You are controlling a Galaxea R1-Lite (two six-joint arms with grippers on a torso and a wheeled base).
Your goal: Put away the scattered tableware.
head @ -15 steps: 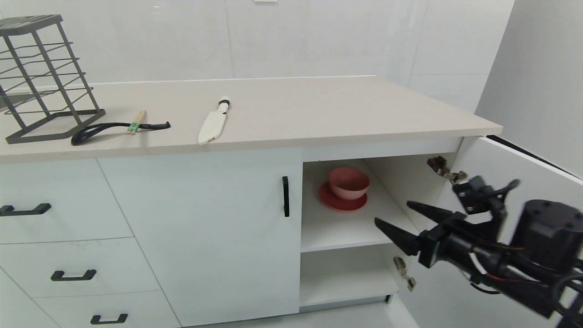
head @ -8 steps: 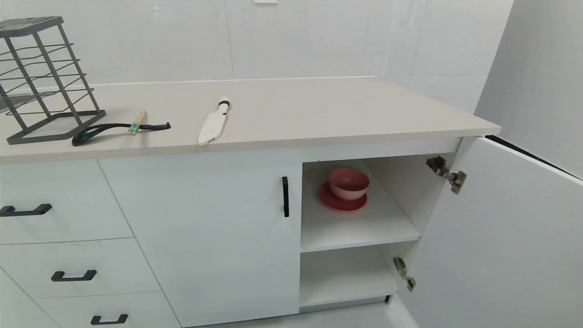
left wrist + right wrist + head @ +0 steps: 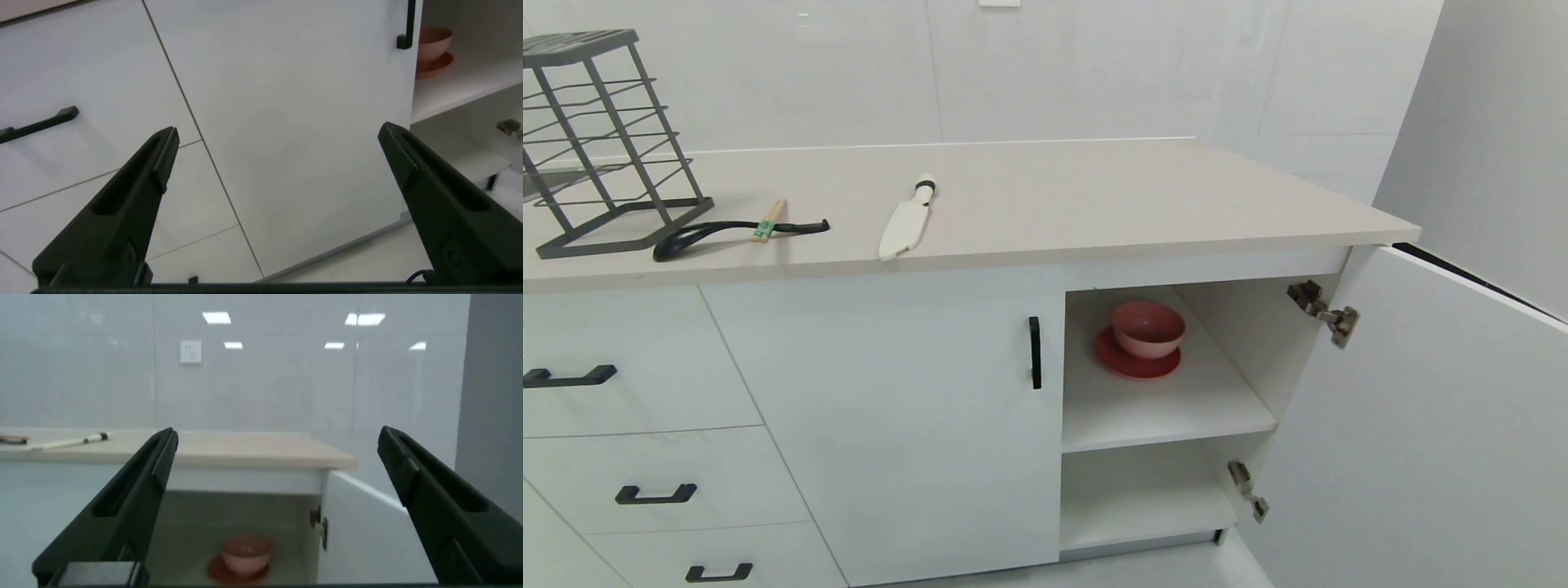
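Left tool (image 3: 278, 139): fingers spread wide, nothing between them, facing the shut cupboard door (image 3: 310, 122). Right tool (image 3: 278, 437): likewise spread, facing the open cupboard.

On the table (image 3: 1094, 196): white knife (image 3: 905, 220); black ladle (image 3: 727, 233) with chopsticks (image 3: 768, 219) across its handle, just beside the wire rack (image 3: 605, 139).

Upper shelf (image 3: 1176, 408): pink bowl (image 3: 1148, 328) on a red plate (image 3: 1131, 366).

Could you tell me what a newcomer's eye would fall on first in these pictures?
The open cabinet door on the right draws the eye, with a pink bowl sitting on a red plate on the upper shelf. On the countertop lie a white knife and a black ladle with chopsticks across its handle, beside a dark wire rack at the left.
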